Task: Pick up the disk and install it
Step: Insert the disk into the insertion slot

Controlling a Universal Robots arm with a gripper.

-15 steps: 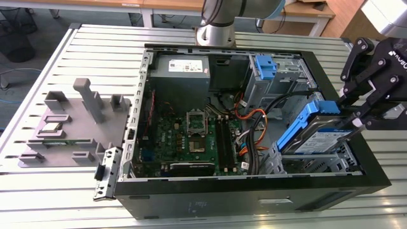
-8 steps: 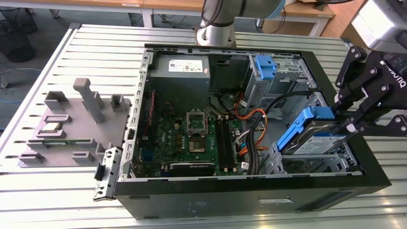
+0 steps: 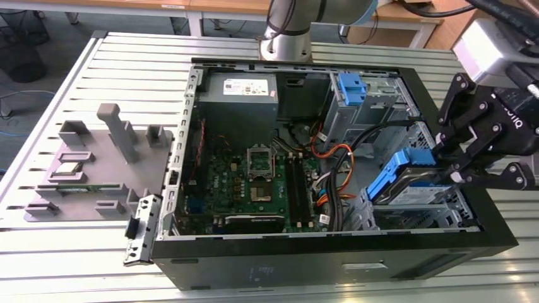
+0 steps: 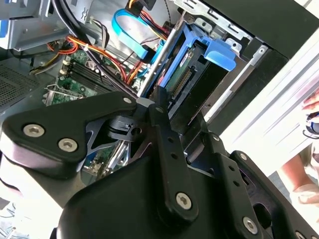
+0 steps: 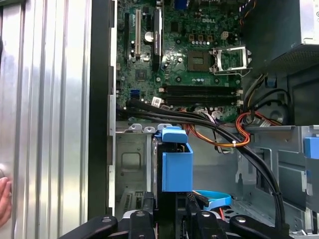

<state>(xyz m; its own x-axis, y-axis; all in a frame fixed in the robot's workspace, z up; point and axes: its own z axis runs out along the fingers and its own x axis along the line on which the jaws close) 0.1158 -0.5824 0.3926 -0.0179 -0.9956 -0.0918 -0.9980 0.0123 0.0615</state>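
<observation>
The gripper (image 3: 448,165) is closed on the disk (image 3: 408,189), which sits tilted at the drive bay (image 3: 421,218) inside the computer case (image 3: 252,273). The case lies on a slatted metal table (image 3: 126,63); wooden desks (image 3: 227,6) stand behind it.

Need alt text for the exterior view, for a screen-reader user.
A black robot gripper, at the exterior view's right, grips a silver-metal hard drive with blue plastic rails, tilted at the drive cage of an open black computer case. The case lies on a slatted metal table, beside a grey plastic fixture tray.
</observation>
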